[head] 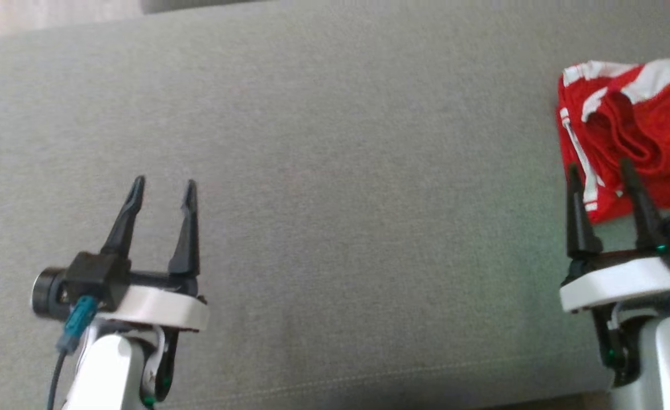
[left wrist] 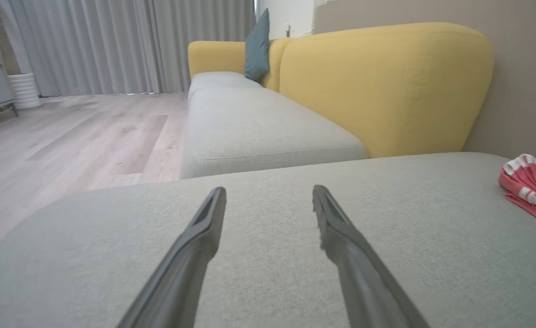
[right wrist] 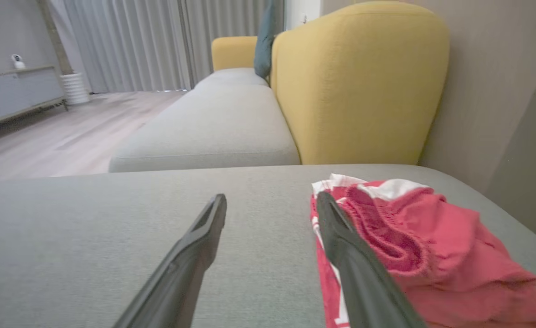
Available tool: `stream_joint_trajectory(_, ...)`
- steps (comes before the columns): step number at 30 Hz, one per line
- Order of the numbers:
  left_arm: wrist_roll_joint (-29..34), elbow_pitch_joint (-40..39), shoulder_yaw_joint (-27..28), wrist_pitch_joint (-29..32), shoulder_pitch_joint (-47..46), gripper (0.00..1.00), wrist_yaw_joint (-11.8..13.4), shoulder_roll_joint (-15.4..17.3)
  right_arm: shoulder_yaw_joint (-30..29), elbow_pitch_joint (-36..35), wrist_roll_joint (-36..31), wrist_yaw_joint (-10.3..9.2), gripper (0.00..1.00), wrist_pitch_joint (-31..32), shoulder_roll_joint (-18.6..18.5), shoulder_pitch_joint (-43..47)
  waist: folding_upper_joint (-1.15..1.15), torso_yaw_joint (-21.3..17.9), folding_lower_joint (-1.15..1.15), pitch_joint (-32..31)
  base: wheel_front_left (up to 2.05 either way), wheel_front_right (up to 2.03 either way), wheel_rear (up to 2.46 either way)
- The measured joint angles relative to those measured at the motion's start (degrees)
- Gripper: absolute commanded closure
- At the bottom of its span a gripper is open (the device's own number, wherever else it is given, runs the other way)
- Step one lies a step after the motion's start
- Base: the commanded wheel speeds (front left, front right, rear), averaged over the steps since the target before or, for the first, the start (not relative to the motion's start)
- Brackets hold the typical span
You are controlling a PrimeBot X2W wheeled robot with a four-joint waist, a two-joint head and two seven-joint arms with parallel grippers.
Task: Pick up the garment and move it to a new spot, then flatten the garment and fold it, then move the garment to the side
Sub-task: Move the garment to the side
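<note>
**A:** While both arms sit low over the grey sofa seat (head: 335,142), where's the garment (head: 648,131)?

**B:** Far right of the seat in the head view. It's bunched, red with white stripes, and cut off by the frame's right edge. In the right wrist view it lies toward the seat's far edge, just in front of the yellow backrest (right wrist: 359,82), with a beige wall (right wrist: 500,91) to its right.

**A:** Right gripper (head: 598,165)?

**B:** Fingers spread apart, gripping nothing. The tips overlap the garment's near left edge. Touching or just above it, can't tell.

**A:** Left gripper (head: 164,183)?

**B:** Fingers spread wide too, holding nothing, over bare fabric at the lower left. Well apart from the garment.

**A:** Open room?

**B:** The whole stretch of seat between the two grippers is bare grey fabric, and so is the stretch past the left fingers up to the far edge. The front seam (head: 335,382) runs along the bottom of the head view.

**A:** Edges from the left wrist?

**B:** On the left, the seat's far edge gives way to wood floor (left wrist: 67,136). Straight ahead a second grey seat section (left wrist: 259,127) carries on, with the backrest along its right and a teal cushion (left wrist: 256,45) at its far end.
</note>
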Motion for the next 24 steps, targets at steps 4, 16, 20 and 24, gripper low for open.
stream_joint_trajectory(4, -0.7, 0.6, 1.4, 0.0, 2.6, 0.00, 1.0, 0.1, 2.4, -0.1, 0.9, 0.00, 0.00, -0.9, 0.7, 1.3, 0.00, 2.1, 0.00, -2.9, 0.00, 0.00, 0.00)
stream_joint_trajectory(16, -2.7, 1.9, 1.9, 0.1, 7.2, 0.00, 1.5, 0.1, 3.7, -0.3, 2.0, 0.00, 0.00, -0.6, 1.0, 6.2, 0.00, 4.1, 0.00, -8.3, 0.00, 0.00, 0.00)
stream_joint_trajectory(20, -3.1, 2.2, 1.9, 0.5, 9.0, 0.00, 2.0, 0.1, 4.1, -0.5, 2.4, 0.00, 0.00, -0.1, 1.0, 8.6, 0.00, 4.4, 0.00, -10.0, 0.00, 0.00, 0.00)
stream_joint_trajectory(24, -3.2, 2.6, 1.9, 1.0, 11.0, 0.00, 2.5, 0.1, 4.4, -1.0, 2.4, 0.00, 0.00, 0.5, 1.0, 9.9, 0.00, 4.5, 0.00, -11.5, 0.00, 0.00, 0.00)
